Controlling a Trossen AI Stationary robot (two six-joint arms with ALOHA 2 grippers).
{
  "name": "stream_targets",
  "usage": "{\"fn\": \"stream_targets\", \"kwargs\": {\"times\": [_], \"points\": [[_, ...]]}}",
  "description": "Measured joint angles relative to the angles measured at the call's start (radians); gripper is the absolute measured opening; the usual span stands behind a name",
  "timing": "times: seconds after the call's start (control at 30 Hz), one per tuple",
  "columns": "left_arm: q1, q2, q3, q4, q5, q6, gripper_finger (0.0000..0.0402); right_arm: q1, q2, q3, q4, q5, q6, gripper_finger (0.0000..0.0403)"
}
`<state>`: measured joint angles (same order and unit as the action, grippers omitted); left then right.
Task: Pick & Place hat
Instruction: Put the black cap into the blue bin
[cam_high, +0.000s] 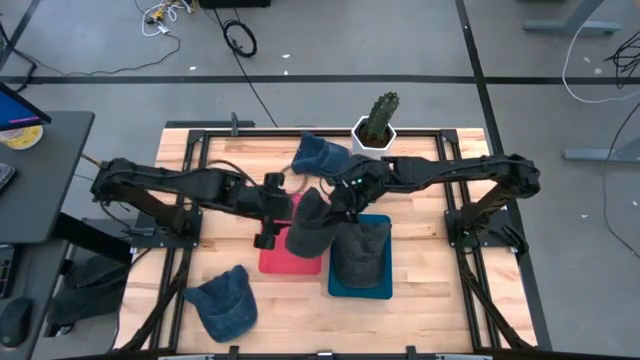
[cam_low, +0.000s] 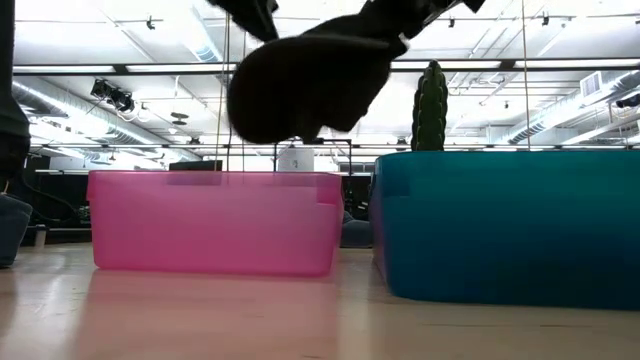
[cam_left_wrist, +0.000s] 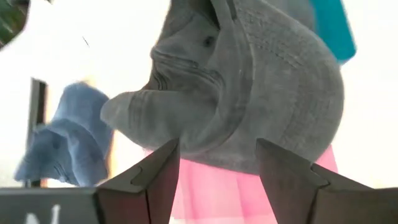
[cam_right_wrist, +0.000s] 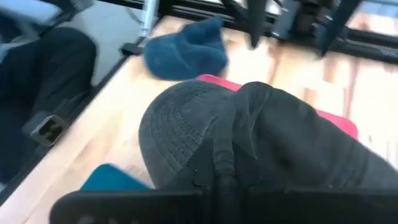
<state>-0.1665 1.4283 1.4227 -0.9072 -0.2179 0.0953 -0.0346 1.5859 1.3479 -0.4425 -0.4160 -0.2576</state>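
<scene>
A: Why does the dark grey hat (cam_high: 307, 225) hang in the air instead of lying in a bin?

B: Because the right claw (cam_high: 340, 200) is clamped together on its fabric and carries it. In the low view the hat (cam_low: 305, 85) hangs well above the pink bin (cam_low: 215, 220), clear of its rim, so it looks to be mid-transfer.

A: And the left claw (cam_high: 268, 222)?

B: Its fingers (cam_left_wrist: 158, 177) stand apart just beside the hat, with nothing between them. Judging from that, the hat's weight rests on the right arm alone, and the left arm is free to draw off.

A: So which bin is the hat meant for?

B: Hard to say for certain. From above it hangs over the pink bin (cam_high: 275, 258), at the side nearest the teal bin (cam_high: 385, 290). The teal bin already holds another dark hat (cam_high: 360, 255), which may hint at sorting by bin.

A: What of the blue ones?

B: One blue hat (cam_high: 222, 300) lies on the bench (cam_high: 420, 310) near its front edge, another (cam_high: 318, 155) lies at the back, beside the potted cactus (cam_high: 377, 122). Both seem to be waiting their turn.

A: Any risk?

B: The hat hangs limp from one pinch of cloth, so it may swing or snag the bin wall on the way down.
</scene>
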Motion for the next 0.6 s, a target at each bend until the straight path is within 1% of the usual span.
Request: {"fn": "stream_targets", "kwargs": {"times": [0.07, 0.17, 0.23, 0.33, 0.43, 0.6], "points": [[0.000, -0.034, 0.000, 0.024, 0.003, 0.009, 0.0207, -0.002, -0.031, 0.000, -0.039, -0.041, -0.042, 0.0010], [0.000, -0.079, 0.000, 0.056, 0.038, 0.024, 0.0200, 0.000, -0.071, 0.000, -0.097, -0.091, -0.134, 0.0010], [0.000, -0.107, 0.000, 0.080, 0.052, 0.029, 0.0197, 0.000, -0.088, 0.000, -0.135, -0.109, -0.167, 0.0010], [0.000, -0.149, 0.000, 0.074, 0.056, 0.029, 0.0195, -0.001, -0.106, -0.004, -0.199, -0.138, -0.213, 0.0010], [0.000, -0.195, -0.028, 0.114, 0.056, 0.029, 0.0195, -0.003, -0.136, -0.062, -0.172, -0.188, -0.248, 0.0010], [0.011, -0.270, -0.114, 0.256, 0.068, 0.020, 0.0195, -0.008, -0.216, -0.206, -0.066, -0.227, -0.254, 0.0010]]}}
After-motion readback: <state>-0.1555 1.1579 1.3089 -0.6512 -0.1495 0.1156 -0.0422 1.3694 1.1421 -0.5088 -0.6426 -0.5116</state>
